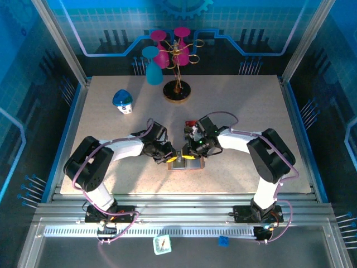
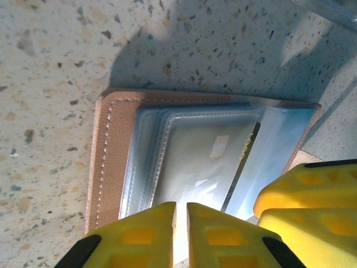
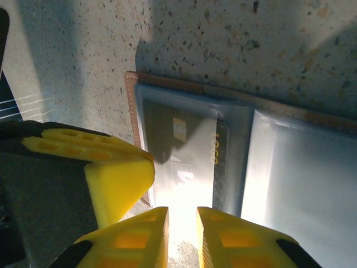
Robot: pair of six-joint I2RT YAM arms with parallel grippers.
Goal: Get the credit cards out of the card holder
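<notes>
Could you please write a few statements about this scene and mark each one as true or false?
1. The card holder lies open on the table. True.
2. Its stitched rim is green. False: it is salmon-brown.
3. A dark card with gold lettering lies inside it. True.
4. The left gripper and right gripper hang by the cup stand at the far edge. False: both are at the card holder, nearer the arms' bases.
5. A small blue-and-white object stands left of the cup stand. True.
</notes>
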